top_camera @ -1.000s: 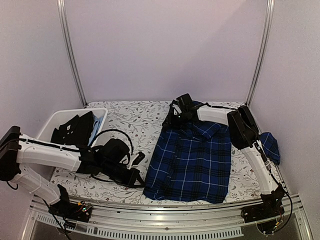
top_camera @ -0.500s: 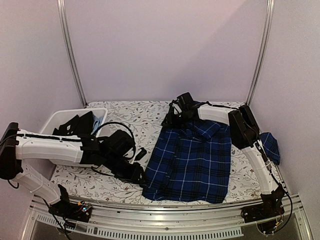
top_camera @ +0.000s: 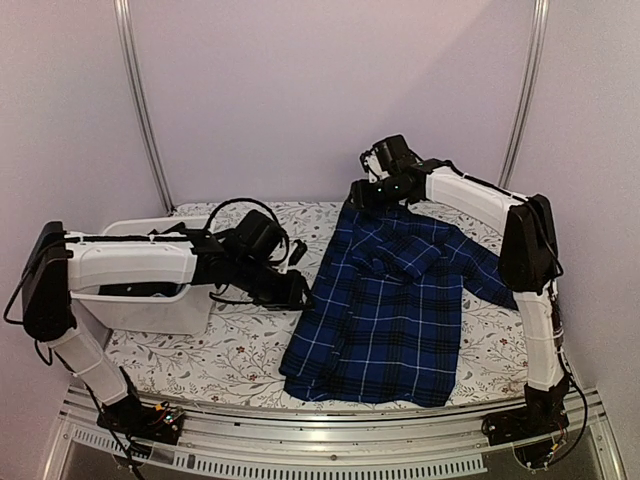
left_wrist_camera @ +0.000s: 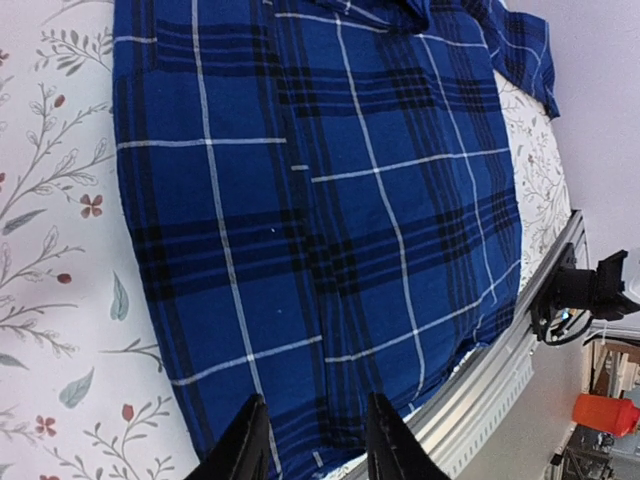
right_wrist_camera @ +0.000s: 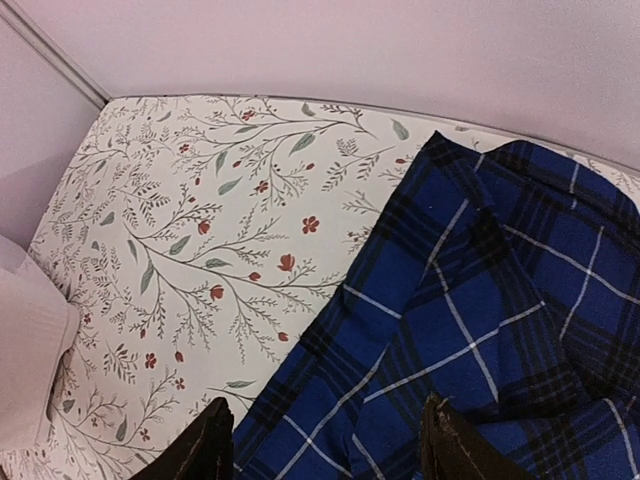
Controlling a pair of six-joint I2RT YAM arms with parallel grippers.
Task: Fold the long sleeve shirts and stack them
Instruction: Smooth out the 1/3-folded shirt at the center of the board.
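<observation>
Pale lilac walls close in a table [top_camera: 240, 355] covered with a white cloth printed with leafy sprigs and small red flowers. A metal rail [top_camera: 330, 462] runs along its near edge. A white bin [top_camera: 150, 308] sits at the left side of the table. Something dark shows inside it under the left arm, but I cannot tell what it is.

The one shirt [top_camera: 385, 320] in plain view is navy blue plaid with thin white lines. It lies spread on the right half of the table, with its lower hem near the front rail and its top toward the back wall. A folded piece of the same cloth lies slanted across the upper part, and more fabric trails off to the right beside the right arm.

The left arm reaches in from the left, across the bin. The left gripper [top_camera: 297, 290] is at the shirt's left edge, about halfway up. In the left wrist view its two fingers [left_wrist_camera: 250, 445] stand apart over the plaid near the hem, with nothing between them. The front rail shows just beyond the cloth.

The right arm stretches up and over to the far end of the table. The right gripper [top_camera: 363, 192] hangs above the top left corner of the shirt. In the right wrist view its fingers [right_wrist_camera: 205, 445] are spread wide and empty, with the shirt's edge and the flowered cloth below them.
</observation>
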